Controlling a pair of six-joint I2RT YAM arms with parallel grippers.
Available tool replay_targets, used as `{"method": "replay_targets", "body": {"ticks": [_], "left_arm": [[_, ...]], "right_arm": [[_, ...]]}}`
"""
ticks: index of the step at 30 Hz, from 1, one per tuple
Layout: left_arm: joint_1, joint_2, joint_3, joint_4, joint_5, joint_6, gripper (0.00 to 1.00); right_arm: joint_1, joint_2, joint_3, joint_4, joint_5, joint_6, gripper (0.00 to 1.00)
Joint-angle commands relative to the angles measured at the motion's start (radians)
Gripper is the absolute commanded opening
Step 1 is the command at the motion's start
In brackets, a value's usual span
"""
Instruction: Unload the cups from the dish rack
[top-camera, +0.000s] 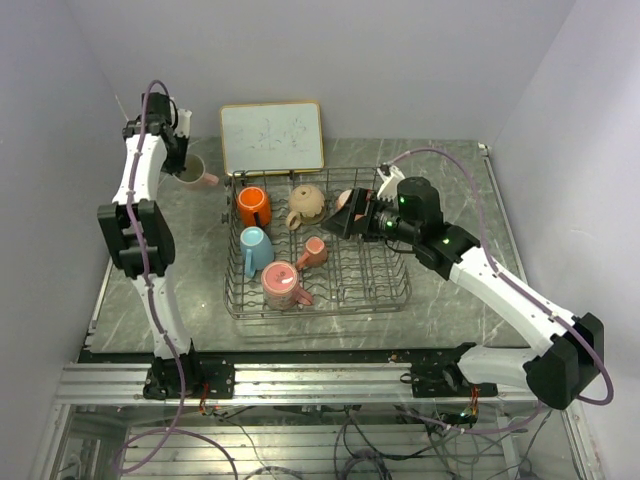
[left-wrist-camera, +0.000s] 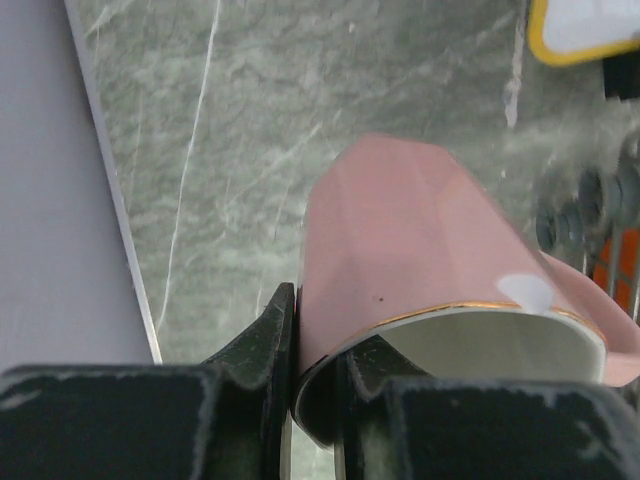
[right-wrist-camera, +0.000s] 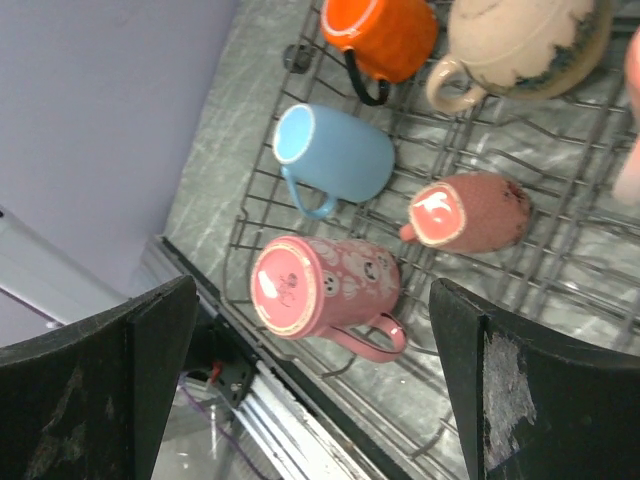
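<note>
A robotics lab test cell. Plain pale partition walls (top-camera: 400, 60) box in a marble-patterned tabletop (top-camera: 455, 190) carrying a dish rack (top-camera: 380, 285) and a whiteboard (top-camera: 272, 137). A left arm (top-camera: 140, 230) and a right arm (top-camera: 500, 285) are bolted to an aluminium rail (top-camera: 320, 385), with loose cables (top-camera: 370, 440) below it.

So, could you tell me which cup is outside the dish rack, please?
The pale pink cup in the left pincer, left of the dish rack; every other cup sits inside it.
</note>
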Motion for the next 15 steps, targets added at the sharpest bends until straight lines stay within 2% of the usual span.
{"method": "replay_targets", "body": {"ticks": [1, 7, 15], "left_arm": [[-0.003, 0.113, 0.221, -0.03, 0.03, -0.033, 0.07], [-0.005, 0.278, 0.401, -0.05, 0.012, -0.012, 0.07], [-0.016, 0.337, 0.397, -0.027, 0.073, 0.021, 0.07]], "right_arm": [[0.0, 0.017, 0.001, -0.062, 0.079, -0.075, 1.0], [0.002, 0.033, -0.002, -0.064, 0.101, -0.097, 1.0], [0.024, 0.072, -0.016, -0.054, 0.124, -0.118, 1.0]]}}
